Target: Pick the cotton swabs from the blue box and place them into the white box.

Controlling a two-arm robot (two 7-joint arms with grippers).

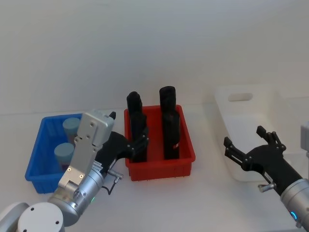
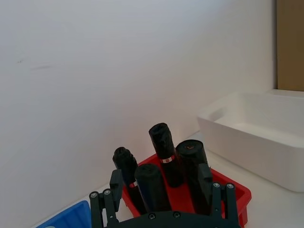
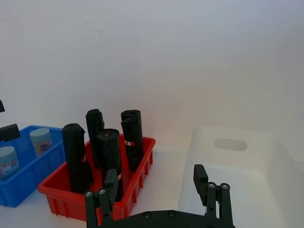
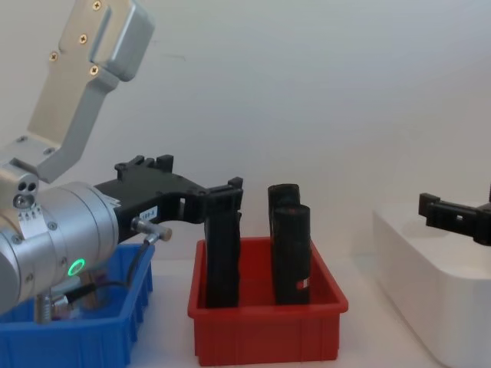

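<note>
Two cotton swabs jars with pale blue-green lids stand in the blue box (image 1: 36, 164) at the left, one at the back (image 1: 71, 126) and one nearer (image 1: 63, 153); the right wrist view shows them too (image 3: 41, 139) (image 3: 6, 162). My left gripper (image 1: 129, 131) hovers open and empty between the blue box and the red bin, above the table. My right gripper (image 1: 244, 136) is open and empty over the front left part of the white box (image 1: 231, 171). The white box (image 3: 237, 156) looks bare inside.
A red bin (image 1: 161, 169) holding several tall black rolls (image 1: 170, 123) stands between the blue and white boxes. In the chest view the left gripper (image 4: 192, 180) sits level with the tops of the rolls. A white wall rises close behind everything.
</note>
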